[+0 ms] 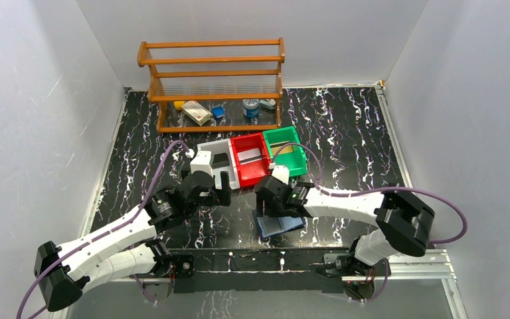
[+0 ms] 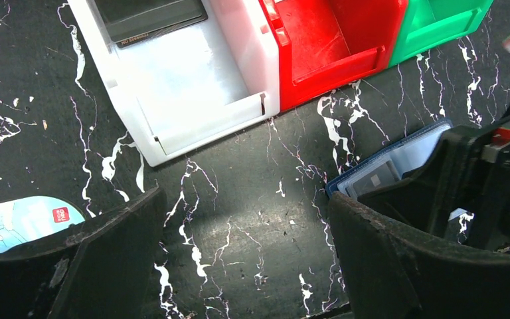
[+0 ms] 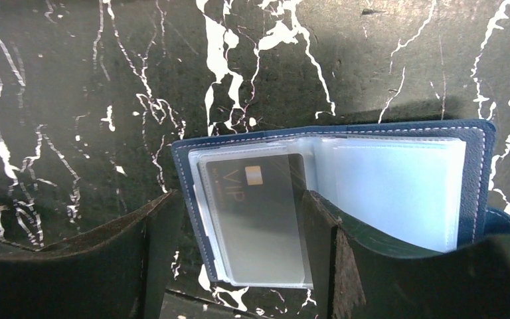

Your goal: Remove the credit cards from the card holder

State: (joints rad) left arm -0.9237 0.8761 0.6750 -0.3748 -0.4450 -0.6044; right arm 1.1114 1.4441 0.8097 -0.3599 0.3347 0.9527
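Note:
The card holder (image 1: 280,224) lies open on the black marble table near the front edge, navy outside with clear sleeves inside (image 3: 398,193). A dark card marked VIP (image 3: 255,212) sits in its left sleeve. My right gripper (image 3: 239,259) hovers open over that left leaf; one finger (image 3: 153,246) is just off the holder's left edge, the other (image 3: 329,252) is over its middle fold. My left gripper (image 2: 246,259) is open above bare table left of the holder (image 2: 388,169), with nothing between its fingers. Another dark card (image 2: 153,16) lies in the white bin (image 2: 192,113).
A white (image 1: 214,154), a red (image 1: 249,174) and a green bin (image 1: 297,159) stand in a row behind the grippers. A wooden rack (image 1: 212,86) with small items is at the back. A white oval packet (image 2: 13,222) lies by my left finger.

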